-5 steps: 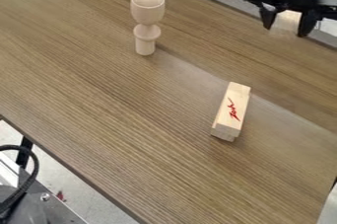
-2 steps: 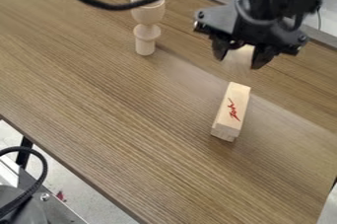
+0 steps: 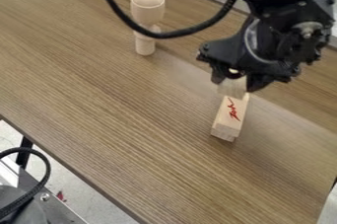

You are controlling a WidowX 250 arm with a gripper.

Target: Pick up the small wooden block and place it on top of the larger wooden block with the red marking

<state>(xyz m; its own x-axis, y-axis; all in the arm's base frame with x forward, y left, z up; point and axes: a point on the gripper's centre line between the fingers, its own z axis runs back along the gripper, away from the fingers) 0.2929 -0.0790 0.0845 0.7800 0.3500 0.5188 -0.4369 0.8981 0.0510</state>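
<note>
At the upper right, the black gripper (image 3: 233, 82) hangs down with its fingers closed on a small pale wooden block (image 3: 231, 88). A longer wooden block (image 3: 230, 118) with red writing lies below it on the brown table, resting on another pale piece that shows at its near end. The held block overlaps the far end of this long block in the view; I cannot tell whether they touch. Part of that far end is hidden.
A turned wooden post with an egg-shaped top (image 3: 147, 3) stands upright at the upper left of the table (image 3: 118, 119). A black cable (image 3: 118, 8) loops from the arm across the post's middle. Metal equipment (image 3: 49, 205) sits below the table's lower-left edge.
From the top right, the gripper has come left and down over the table with the small block between its fingers. Its cable now crosses the post. The long block has not moved.
</note>
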